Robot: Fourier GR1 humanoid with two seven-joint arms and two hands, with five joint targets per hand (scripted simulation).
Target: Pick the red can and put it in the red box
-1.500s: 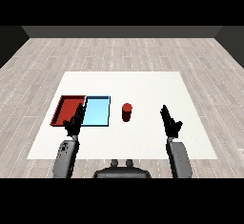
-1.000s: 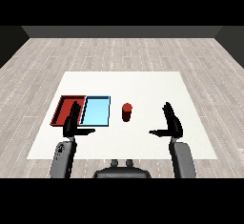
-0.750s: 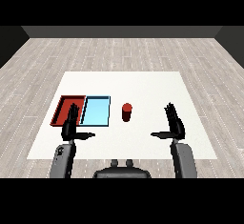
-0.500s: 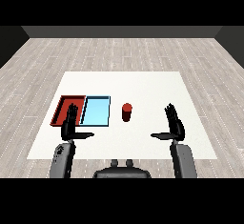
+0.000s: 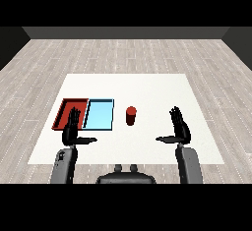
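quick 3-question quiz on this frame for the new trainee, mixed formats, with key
1. True or false: the red can stands upright on the table, outside both trays.
2. Which tray lies nearer the can? A) red tray B) light blue tray
3. Fill in: the right hand has its fingers ____ and holds nothing.

Key
1. True.
2. B; the light blue tray lies between the red tray and the can.
3. Open; the left hand looks the same.

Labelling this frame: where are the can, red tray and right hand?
can [image 5: 131, 116], head view, its side.
red tray [image 5: 61, 112], head view, left wall.
right hand [image 5: 180, 128], head view, palm.
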